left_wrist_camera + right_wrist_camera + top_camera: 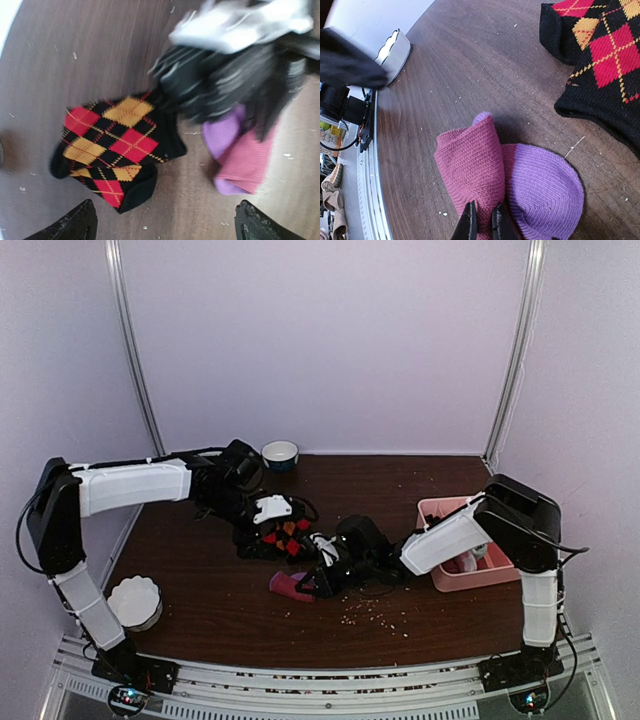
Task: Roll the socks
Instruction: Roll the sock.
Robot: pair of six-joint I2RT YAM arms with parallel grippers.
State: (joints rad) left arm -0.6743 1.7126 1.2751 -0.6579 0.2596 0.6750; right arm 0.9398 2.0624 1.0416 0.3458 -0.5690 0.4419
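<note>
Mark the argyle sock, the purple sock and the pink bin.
argyle sock (131, 145): left wrist view, on its middle red diamond.
purple sock (470, 170): right wrist view, on its magenta folded part.
pink bin (475, 581): top external view, on its near wall.

Two socks (283, 536), two bowls (134, 601), one pink bin (470, 581).
</note>
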